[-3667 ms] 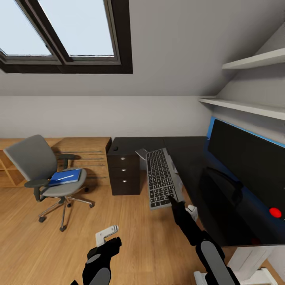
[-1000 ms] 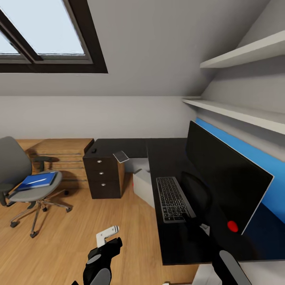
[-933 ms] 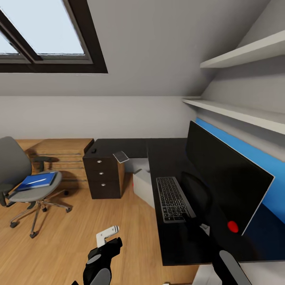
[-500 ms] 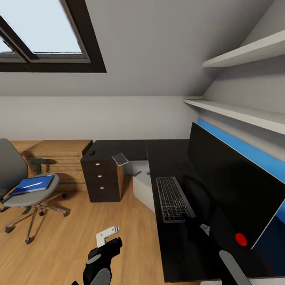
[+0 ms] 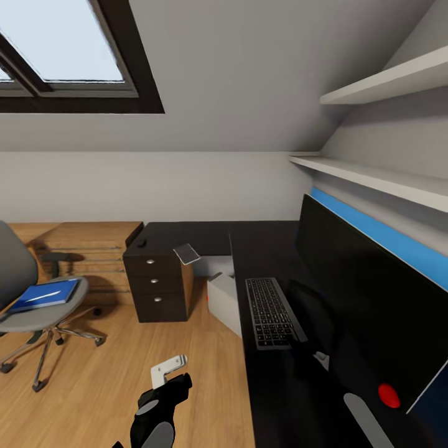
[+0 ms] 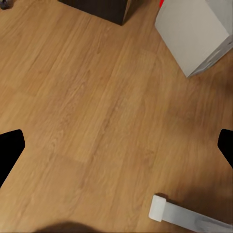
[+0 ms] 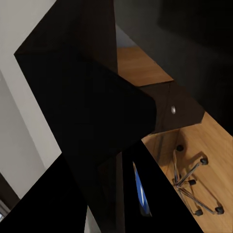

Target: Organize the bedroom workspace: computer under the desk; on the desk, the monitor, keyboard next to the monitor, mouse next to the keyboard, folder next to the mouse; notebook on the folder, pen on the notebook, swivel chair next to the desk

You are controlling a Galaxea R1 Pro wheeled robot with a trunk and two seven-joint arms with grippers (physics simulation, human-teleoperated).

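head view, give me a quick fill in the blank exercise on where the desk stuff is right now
1. The keyboard lies on the ____.
2. The blue folder rests on the seat of the ____.
3. The light grey computer stands on the ____.
4. The monitor shows a ____ dot at a lower corner.

Missing words: desk; swivel chair; floor; red

Dark gripper fingers [image 7: 97,121] loom close and blurred; beyond them lie the black desk [image 7: 160,58], a silver drawer knob [image 7: 173,109], the blue folder [image 7: 140,189] edge-on, and the swivel chair [image 7: 194,182] base on wooden floor [image 7: 213,145]
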